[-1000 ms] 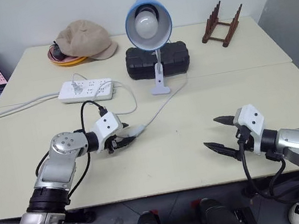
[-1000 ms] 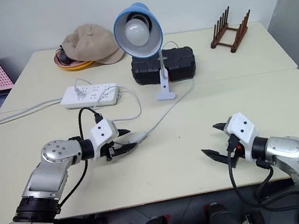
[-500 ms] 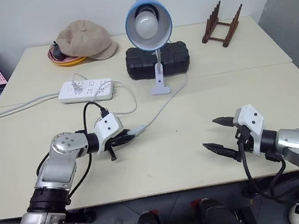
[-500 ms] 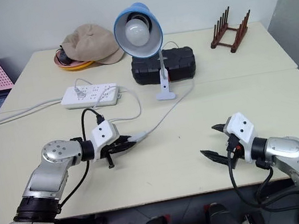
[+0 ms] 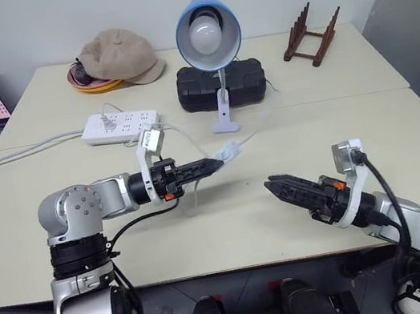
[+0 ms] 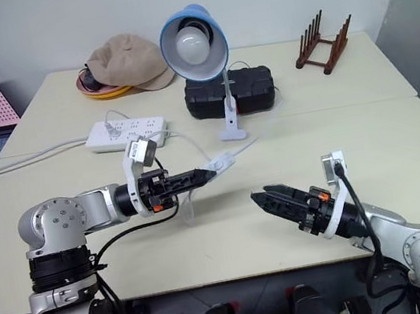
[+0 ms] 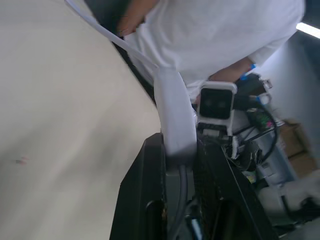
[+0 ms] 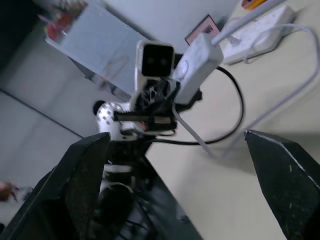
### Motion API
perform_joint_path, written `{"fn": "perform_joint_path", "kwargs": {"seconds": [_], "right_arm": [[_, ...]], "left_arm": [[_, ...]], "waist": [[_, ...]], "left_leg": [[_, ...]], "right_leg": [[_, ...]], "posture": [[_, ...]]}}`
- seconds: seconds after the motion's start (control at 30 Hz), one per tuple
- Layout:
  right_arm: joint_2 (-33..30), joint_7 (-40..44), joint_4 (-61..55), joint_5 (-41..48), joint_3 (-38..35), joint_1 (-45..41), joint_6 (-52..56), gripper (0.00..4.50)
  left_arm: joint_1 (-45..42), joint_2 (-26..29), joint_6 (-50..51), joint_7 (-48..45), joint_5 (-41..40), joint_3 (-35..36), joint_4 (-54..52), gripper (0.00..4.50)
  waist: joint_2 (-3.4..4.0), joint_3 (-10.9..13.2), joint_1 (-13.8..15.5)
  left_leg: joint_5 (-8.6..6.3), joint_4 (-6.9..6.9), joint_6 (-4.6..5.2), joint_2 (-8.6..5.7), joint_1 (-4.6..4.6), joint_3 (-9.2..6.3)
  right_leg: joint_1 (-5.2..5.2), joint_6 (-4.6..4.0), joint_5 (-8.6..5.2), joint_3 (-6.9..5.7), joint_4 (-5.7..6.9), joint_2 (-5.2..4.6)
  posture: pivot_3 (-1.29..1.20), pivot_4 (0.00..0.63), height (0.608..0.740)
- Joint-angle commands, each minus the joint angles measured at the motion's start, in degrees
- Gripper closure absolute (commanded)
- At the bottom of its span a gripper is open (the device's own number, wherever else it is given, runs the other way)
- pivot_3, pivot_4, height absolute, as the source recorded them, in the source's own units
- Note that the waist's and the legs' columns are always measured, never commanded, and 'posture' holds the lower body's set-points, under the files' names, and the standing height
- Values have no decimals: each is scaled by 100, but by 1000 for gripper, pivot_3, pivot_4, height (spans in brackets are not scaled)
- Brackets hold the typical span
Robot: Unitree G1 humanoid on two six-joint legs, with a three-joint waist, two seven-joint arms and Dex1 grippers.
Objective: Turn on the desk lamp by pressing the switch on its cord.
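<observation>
The switch (image 5: 228,153) is lifted clear of the table (image 5: 285,123), pinched between the closed fingers of the left gripper (image 5: 213,163), at about six o'clock from the desk lamp (image 5: 208,34). Held level and presented sideways, it likely offers its button to the other arm. The cord (image 5: 250,129) trails past the right of the lamp's base, toward two o'clock. The right gripper (image 5: 279,186), at four o'clock from the switch, points at it with jaws spread wide and empty. The bulb looks unlit.
</observation>
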Motion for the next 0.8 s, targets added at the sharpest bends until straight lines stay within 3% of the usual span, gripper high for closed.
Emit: {"fn": "perform_joint_path", "kwargs": {"seconds": [0.03,0.53,0.63,0.8], "right_arm": [[242,-623,43,893,256,-493,-458,0],[166,-879,245,794,772,-919,-745,0],[138,-884,280,772,786,-937,-768,455],[36,-796,299,764,822,-936,-738,1745]], "left_arm": [[-18,-214,326,380,-712,173,-343,4117],[212,-295,329,1508,-2054,173,-385,4117],[251,-269,323,1615,-2191,166,-387,4117],[279,-196,267,1711,-2348,119,-341,4117]], "waist": [[0,0,-45],[1,0,-48],[1,0,-47],[1,0,-43]], "left_leg": [[0,0,0,0,1,-3],[0,-5,1,0,-1,-6],[0,-3,0,0,-1,-4],[0,-6,0,-1,-2,-4]], "right_leg": [[0,0,0,0,2,1],[0,-3,-1,-1,-6,3],[0,-3,-1,2,-7,2],[-1,-4,-2,1,-10,2]], "posture": [[0,150,740],[0,150,740],[0,150,740],[0,150,740]]}}
